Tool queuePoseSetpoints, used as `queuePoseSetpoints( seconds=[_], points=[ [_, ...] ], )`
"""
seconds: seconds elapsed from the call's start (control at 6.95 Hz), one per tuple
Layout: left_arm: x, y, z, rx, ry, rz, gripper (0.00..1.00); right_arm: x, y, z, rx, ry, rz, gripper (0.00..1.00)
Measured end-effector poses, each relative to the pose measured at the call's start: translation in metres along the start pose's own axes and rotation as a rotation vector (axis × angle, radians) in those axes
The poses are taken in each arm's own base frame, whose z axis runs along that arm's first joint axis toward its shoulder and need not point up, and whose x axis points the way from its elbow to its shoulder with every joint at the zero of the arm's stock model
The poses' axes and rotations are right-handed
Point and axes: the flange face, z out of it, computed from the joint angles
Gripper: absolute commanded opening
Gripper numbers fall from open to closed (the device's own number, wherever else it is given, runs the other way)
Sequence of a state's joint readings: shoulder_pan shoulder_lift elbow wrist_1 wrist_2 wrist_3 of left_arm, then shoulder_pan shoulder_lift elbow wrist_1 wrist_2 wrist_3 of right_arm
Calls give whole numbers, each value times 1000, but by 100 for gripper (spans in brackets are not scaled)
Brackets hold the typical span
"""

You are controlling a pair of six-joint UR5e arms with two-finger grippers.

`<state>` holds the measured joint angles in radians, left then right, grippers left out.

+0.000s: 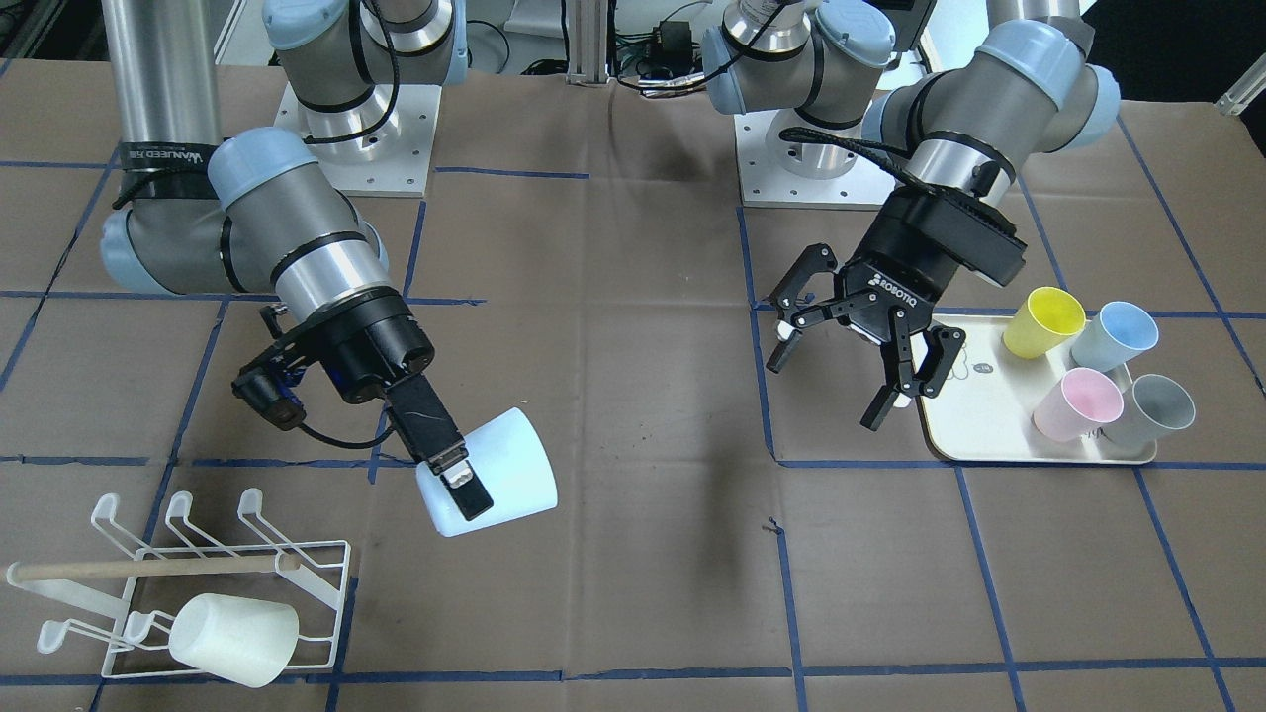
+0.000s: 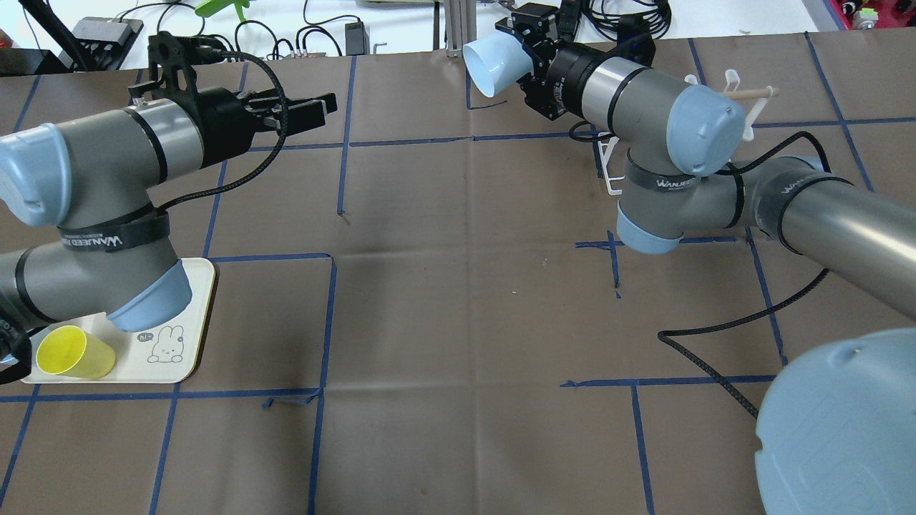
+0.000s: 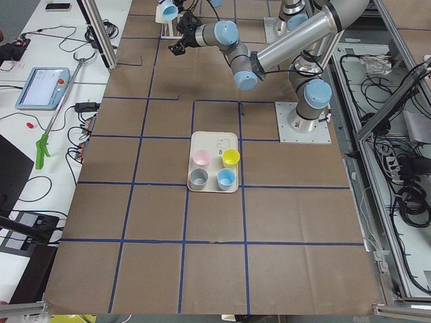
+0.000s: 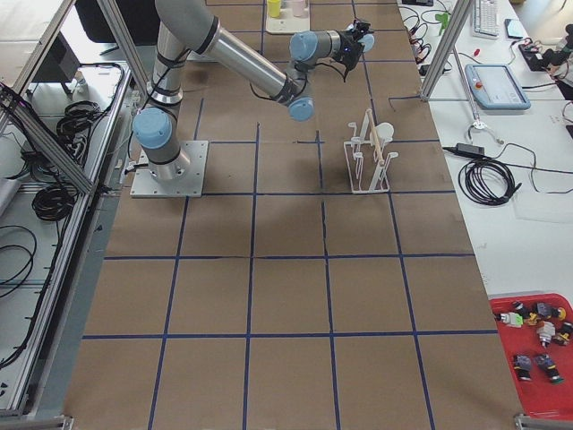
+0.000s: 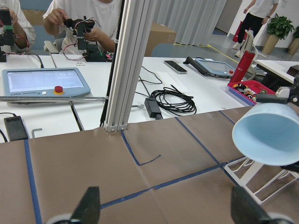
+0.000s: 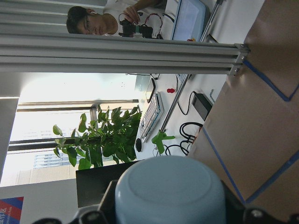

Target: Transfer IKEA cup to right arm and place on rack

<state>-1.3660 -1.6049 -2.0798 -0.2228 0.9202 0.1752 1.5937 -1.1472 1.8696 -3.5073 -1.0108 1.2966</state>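
My right gripper (image 1: 473,491) is clamped on the pale blue cup (image 1: 499,465), one black finger (image 1: 465,485) lying across its outer wall near the base. The cup hangs tilted in the air above the worktop (image 1: 633,396), with its mouth turned towards my left side. It sits in my right half, close to the far edge where the operators are. It is near the rack (image 1: 315,588) but apart from it, on the side facing the worktop's middle. My left gripper (image 1: 829,388) hovers with its fingers spread wide and nothing between them. It is above bare worktop, clear of the tray (image 1: 974,415), which lies in my left half, well in from the edges. I count six cups. One is the cup in my grip. One white cup (image 1: 234,640) lies on its side on the rack. Four stand on the tray: a yellow cup (image 1: 1043,321), a blue cup (image 1: 1115,336), a pink cup (image 1: 1078,403) and a grey cup (image 1: 1149,410). There is one rack, with one wooden dowel (image 1: 148,568) across it, and one tray.
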Motion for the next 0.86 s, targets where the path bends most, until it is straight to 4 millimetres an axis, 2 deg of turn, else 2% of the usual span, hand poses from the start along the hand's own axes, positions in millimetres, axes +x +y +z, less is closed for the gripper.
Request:
queuePoseSetpoints(
  seconds=[0.29, 0.58, 0.72, 0.86],
  points=[
    [-14, -41, -14, -207, -122, -117, 99, 6, -36, -14, 100, 7, -327, 35],
    [-20, -80, -16, -416, -200, -195, 99, 13, -76, -32, 203, 51, -690, 35],
    [-9, -97, -9, -532, -260, -188, 99, 18, -98, -43, 252, 80, -875, 35],
    [10, -110, -1, -656, -338, -145, 99, 27, -119, -54, 303, 107, -1040, 35]
  ],
)
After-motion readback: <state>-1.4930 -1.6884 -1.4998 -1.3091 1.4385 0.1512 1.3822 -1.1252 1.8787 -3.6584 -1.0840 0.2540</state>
